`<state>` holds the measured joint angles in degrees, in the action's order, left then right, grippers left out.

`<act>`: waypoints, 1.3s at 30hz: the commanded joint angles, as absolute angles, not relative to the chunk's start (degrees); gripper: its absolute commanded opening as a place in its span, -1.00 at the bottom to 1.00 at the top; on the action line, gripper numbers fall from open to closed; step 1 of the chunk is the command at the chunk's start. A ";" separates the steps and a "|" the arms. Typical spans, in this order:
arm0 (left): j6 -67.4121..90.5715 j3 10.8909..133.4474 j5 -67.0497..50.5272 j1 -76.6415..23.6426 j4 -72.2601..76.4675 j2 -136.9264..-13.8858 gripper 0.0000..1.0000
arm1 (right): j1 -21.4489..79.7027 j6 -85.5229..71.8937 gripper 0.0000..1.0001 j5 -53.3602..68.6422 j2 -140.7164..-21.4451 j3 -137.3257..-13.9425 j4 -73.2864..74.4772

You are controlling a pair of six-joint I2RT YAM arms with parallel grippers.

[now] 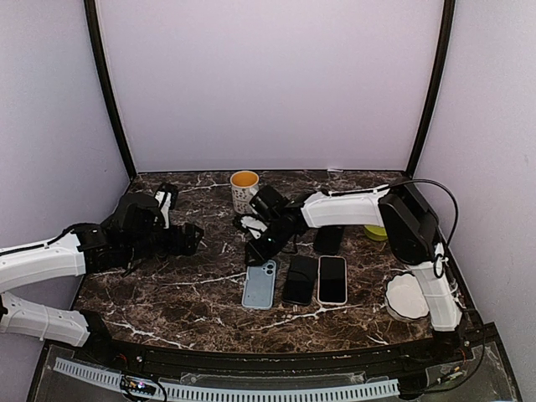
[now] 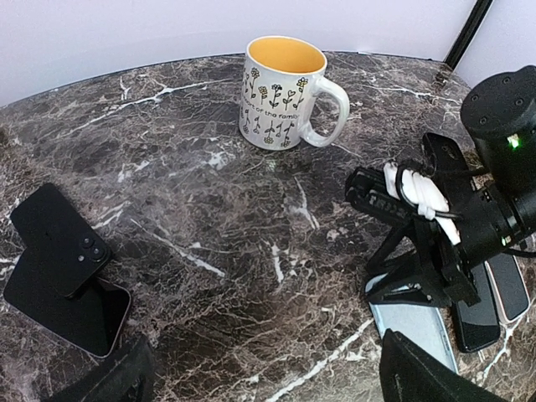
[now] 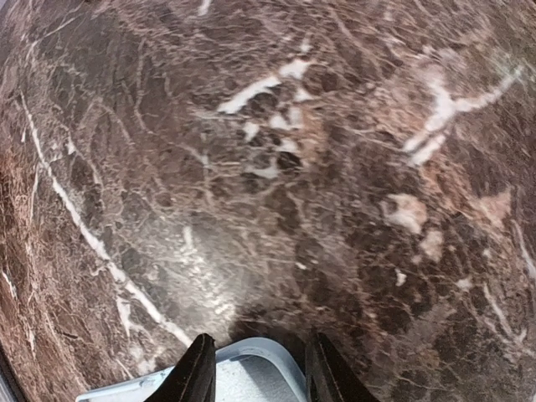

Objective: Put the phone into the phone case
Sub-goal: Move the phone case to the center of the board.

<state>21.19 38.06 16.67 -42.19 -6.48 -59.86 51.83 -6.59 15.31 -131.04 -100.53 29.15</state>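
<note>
A light blue phone case (image 1: 260,285) lies flat at the table's middle front; its corner shows in the right wrist view (image 3: 251,373). My right gripper (image 1: 258,249) hovers over its far end, open, with its two black fingertips (image 3: 198,374) straddling that corner (image 3: 261,377). Two black phones (image 1: 300,279) (image 1: 332,279) lie side by side right of the case, and a third (image 1: 328,240) lies behind them. My left gripper (image 1: 191,239) is open wide and empty over bare table (image 2: 268,385). The left wrist view shows two more black phone-like slabs (image 2: 59,268), overlapping.
A flowered mug with a yellow inside (image 1: 244,191) stands behind the right gripper, also in the left wrist view (image 2: 285,92). A white bowl (image 1: 407,296) sits at the front right by the right arm's base. A yellow-green object (image 1: 377,233) lies behind that arm.
</note>
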 commanded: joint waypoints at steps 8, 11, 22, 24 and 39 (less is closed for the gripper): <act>21.40 36.76 15.67 -40.79 -5.59 -60.21 0.91 | 54.50 -7.98 -0.14 8.46 -128.20 -98.64 30.33; 21.03 38.47 15.54 -39.55 -6.69 -61.25 0.92 | 54.49 -9.19 -0.02 7.57 -125.19 -99.15 27.98; 22.11 52.69 5.13 -17.65 -15.71 -72.12 0.98 | 54.45 -13.95 0.24 -13.00 -112.68 -95.33 25.89; 22.96 55.94 4.77 -14.30 -17.84 -75.90 0.98 | 54.40 -15.06 0.30 -18.41 -110.99 -93.38 26.56; 40.45 80.07 21.02 -10.19 -35.52 -107.20 0.97 | 53.55 -15.57 0.77 -26.77 -106.90 -83.42 27.71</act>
<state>31.90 71.96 15.09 -10.59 -24.95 -102.61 53.93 -15.44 -24.45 -108.84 -85.67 28.47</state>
